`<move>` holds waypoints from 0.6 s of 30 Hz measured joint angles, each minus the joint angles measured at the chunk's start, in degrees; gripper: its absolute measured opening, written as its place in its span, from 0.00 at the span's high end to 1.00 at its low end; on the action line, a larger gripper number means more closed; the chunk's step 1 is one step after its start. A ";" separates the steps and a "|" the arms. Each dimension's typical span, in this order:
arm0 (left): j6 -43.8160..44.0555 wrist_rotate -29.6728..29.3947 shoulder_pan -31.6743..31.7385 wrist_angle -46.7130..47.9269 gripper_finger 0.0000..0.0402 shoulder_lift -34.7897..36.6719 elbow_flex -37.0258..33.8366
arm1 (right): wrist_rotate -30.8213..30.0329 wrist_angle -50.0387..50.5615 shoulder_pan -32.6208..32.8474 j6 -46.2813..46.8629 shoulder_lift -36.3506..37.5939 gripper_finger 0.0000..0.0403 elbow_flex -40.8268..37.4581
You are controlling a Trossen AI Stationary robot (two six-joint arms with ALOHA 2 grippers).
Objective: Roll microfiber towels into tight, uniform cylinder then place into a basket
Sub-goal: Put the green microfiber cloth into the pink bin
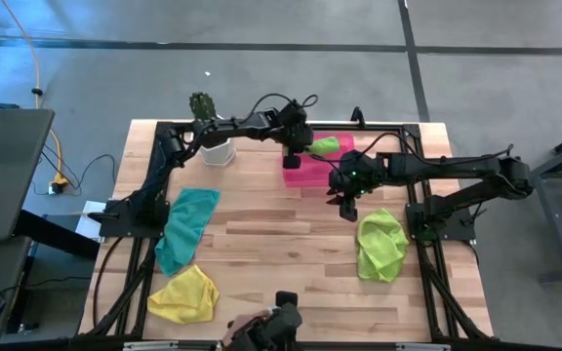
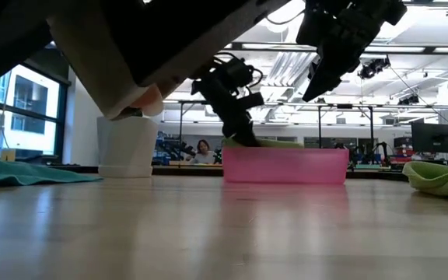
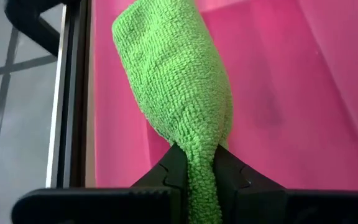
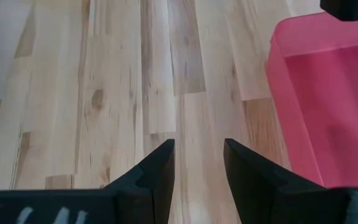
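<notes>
While left gripper (image 3: 201, 177) pinched one nubby lime roll (image 3: 176, 93) inside translucent pink basket (image 1: 310, 175) at table's 12 o'clock, right gripper (image 4: 197, 165) hung parted, empty; three cloths lay loose.

Robotics lab or workshop, wooden bench (image 1: 261, 234) with black arm frames bolted on, grey concrete floor (image 1: 261, 88) around the bench, beyond the bench an open hall with ceiling strip lights (image 2: 286, 66), monitors (image 2: 430, 138), a seated person (image 2: 203, 150)
</notes>
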State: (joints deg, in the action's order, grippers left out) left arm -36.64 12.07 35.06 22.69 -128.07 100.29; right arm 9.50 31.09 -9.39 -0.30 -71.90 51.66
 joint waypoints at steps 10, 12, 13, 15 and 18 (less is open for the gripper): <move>-0.05 4.75 0.70 -0.18 0.94 -1.14 -0.05 | 0.02 0.00 0.00 -0.17 0.00 0.68 0.00; -0.03 4.72 0.73 -1.11 0.93 -1.84 -0.01 | 0.02 -0.01 0.00 -0.17 0.00 0.68 0.00; -0.03 4.61 0.73 -0.64 0.93 -2.02 -0.05 | 0.02 0.00 0.00 -0.17 0.00 0.68 0.00; -0.22 3.35 0.50 -1.81 0.92 -2.78 0.00 | 0.02 0.05 0.00 -0.17 0.00 0.68 0.00; -0.15 2.66 0.45 -1.32 0.91 -2.97 -0.07 | 0.04 0.34 0.00 -0.09 0.00 0.68 0.00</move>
State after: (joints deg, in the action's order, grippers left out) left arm -36.79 14.73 35.51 21.37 -131.04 100.22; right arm 9.54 31.43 -9.39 -0.38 -71.90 51.66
